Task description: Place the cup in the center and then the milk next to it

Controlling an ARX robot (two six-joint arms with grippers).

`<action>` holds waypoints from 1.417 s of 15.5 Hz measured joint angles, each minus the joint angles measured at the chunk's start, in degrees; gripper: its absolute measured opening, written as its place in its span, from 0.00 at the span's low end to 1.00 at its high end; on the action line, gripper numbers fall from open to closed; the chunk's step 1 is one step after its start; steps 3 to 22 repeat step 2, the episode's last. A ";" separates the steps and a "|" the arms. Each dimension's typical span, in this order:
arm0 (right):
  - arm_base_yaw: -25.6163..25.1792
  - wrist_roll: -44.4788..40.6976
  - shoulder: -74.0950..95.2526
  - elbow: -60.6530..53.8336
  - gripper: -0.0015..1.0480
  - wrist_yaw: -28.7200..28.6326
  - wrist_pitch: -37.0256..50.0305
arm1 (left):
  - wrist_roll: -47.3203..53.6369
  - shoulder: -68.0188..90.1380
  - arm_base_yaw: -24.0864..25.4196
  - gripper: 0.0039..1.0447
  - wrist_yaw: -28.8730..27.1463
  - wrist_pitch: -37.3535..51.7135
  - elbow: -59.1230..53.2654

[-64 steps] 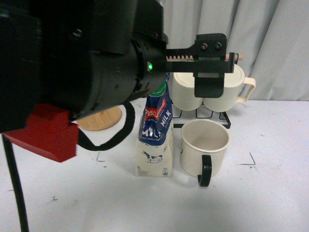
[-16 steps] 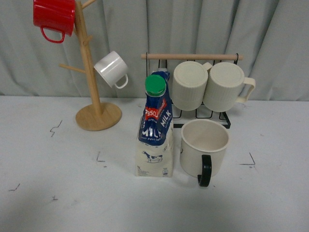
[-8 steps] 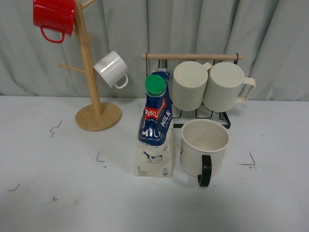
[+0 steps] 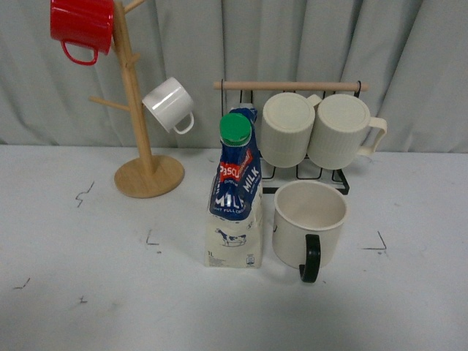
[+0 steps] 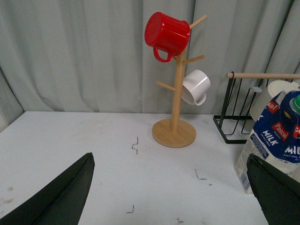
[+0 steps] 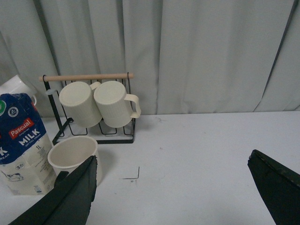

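Observation:
The cup (image 4: 309,223), a wide cream mug with its black handle toward the camera, stands on the white table right of the milk (image 4: 235,194). The milk is a tall blue and cream carton with a green cap, upright, close beside the cup. Neither gripper shows in the front view. My left gripper (image 5: 171,187) is open over bare table, with the milk (image 5: 274,145) by one fingertip. My right gripper (image 6: 171,187) is open and holds nothing; the cup (image 6: 74,157) and the milk (image 6: 21,150) sit beyond one of its fingers.
A wooden mug tree (image 4: 135,110) at the back left carries a red mug (image 4: 80,25) and a small white mug (image 4: 170,104). Behind the cup, a black wire rack (image 4: 344,183) holds two ribbed cream mugs (image 4: 285,139). Small pen marks (image 4: 151,238) dot the table.
Four seconds ago a black arm filled the left of the front view, its gripper above the milk; it has left the view. Cup and milk have not moved.

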 joint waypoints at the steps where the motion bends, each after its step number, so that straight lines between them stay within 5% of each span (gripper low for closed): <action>1: 0.00 0.00 0.00 0.00 0.94 0.00 0.00 | 0.00 0.00 0.00 0.94 0.00 0.00 0.00; 22: 0.00 0.00 0.00 0.00 0.94 0.00 0.00 | 0.00 0.00 0.00 0.94 0.00 0.00 0.00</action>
